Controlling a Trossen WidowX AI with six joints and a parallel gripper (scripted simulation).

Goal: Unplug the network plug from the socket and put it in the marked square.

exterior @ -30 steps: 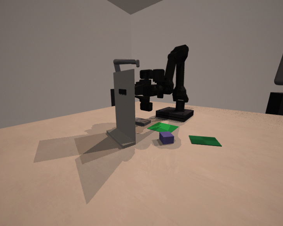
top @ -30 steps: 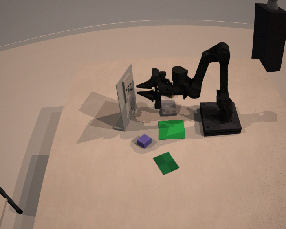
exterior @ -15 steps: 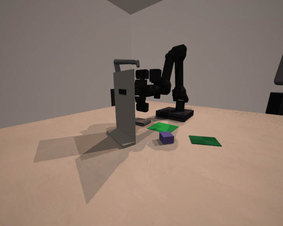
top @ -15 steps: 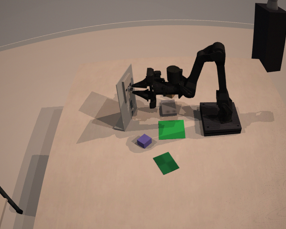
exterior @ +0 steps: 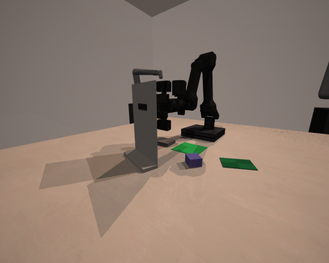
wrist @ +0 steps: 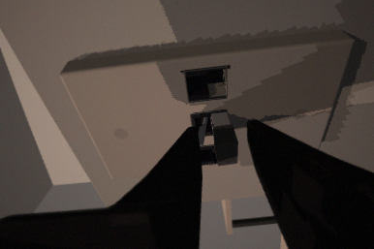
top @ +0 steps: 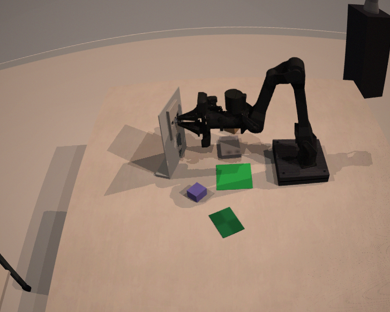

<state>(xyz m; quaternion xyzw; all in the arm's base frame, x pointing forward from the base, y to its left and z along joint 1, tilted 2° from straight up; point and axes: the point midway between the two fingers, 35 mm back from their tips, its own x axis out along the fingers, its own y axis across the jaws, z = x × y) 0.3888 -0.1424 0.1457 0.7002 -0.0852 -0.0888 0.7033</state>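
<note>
The grey upright panel stands at the left of the table and also shows from behind in the exterior view. In the wrist view the small dark-and-grey plug sticks out of the middle socket, below an empty socket. My gripper reaches level to the panel face, one finger on each side of the plug. The left finger touches the plug and the right finger stands very close beside it. The thin tab is too small to make out. A bright green square lies on the table near the arm's base.
A second, darker green square lies nearer the front. A purple cube sits between the panel and the squares. A flat grey block lies under the arm. The black arm base stands at the right, with a dark pillar behind.
</note>
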